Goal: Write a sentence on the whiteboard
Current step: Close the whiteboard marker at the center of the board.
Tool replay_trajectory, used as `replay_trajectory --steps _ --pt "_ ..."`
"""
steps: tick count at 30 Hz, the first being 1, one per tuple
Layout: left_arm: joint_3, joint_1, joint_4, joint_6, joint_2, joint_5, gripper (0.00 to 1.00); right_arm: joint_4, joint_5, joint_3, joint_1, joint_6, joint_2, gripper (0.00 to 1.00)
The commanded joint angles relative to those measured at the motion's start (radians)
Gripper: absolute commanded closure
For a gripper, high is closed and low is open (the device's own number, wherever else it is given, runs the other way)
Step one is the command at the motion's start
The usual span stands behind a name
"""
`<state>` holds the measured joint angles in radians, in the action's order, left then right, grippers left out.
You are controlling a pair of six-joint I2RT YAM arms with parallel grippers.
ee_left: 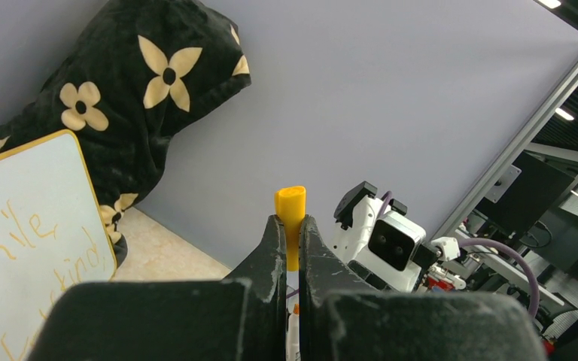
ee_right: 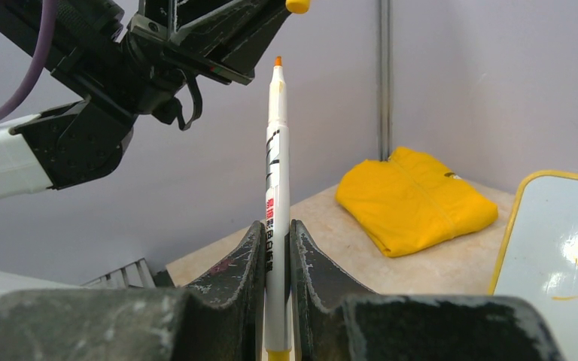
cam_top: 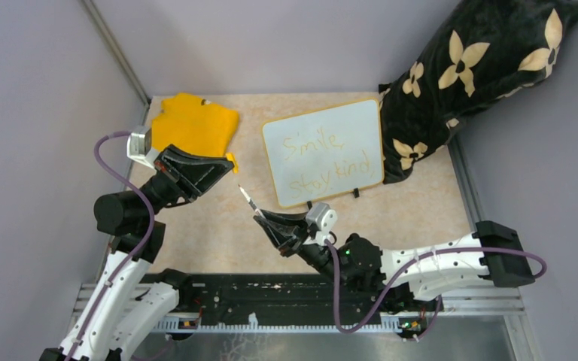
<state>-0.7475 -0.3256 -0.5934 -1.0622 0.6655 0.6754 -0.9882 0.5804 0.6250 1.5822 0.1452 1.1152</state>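
Top external view: the whiteboard point(cam_top: 361, 126) stands on the desk point(cam_top: 421, 203) at 1 o'clock from my right pincer point(cam_top: 260, 218), which clamps the marker point(cam_top: 247, 197); left pincer point(cam_top: 229, 167) clamps the cap point(ee_left: 290, 199). I judge the board light, stiff, slippery: hold its rim.

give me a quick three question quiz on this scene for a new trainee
1. True or false: the marker in the right gripper touches the whiteboard.
2. What does the left gripper pinch? A) a folded cloth B) the yellow cap C) nothing
3. Fill in: the second line on the whiteboard reads "Stay ____".

Key: 1 false; 2 B; 3 kind
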Motion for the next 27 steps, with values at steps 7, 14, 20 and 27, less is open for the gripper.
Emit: replay_trajectory --steps 7,14,20,27 --pt "-0.005 -0.004 -0.008 -0.010 -0.014 0.023 1.00 -0.069 0.005 0.059 0.010 0.006 0.016 1.00" --pt "0.004 -0.006 -0.008 -0.012 -0.020 0.023 1.00 -0.086 0.015 0.064 0.008 0.020 0.024 1.00" --pt "0.007 -0.006 -0.002 -0.013 -0.023 0.023 1.00 -0.097 0.014 0.064 0.008 0.017 0.029 1.00" --pt "0.012 -0.007 -0.003 -0.010 -0.026 0.034 1.00 -0.104 0.015 0.067 0.007 0.022 0.034 1.00"
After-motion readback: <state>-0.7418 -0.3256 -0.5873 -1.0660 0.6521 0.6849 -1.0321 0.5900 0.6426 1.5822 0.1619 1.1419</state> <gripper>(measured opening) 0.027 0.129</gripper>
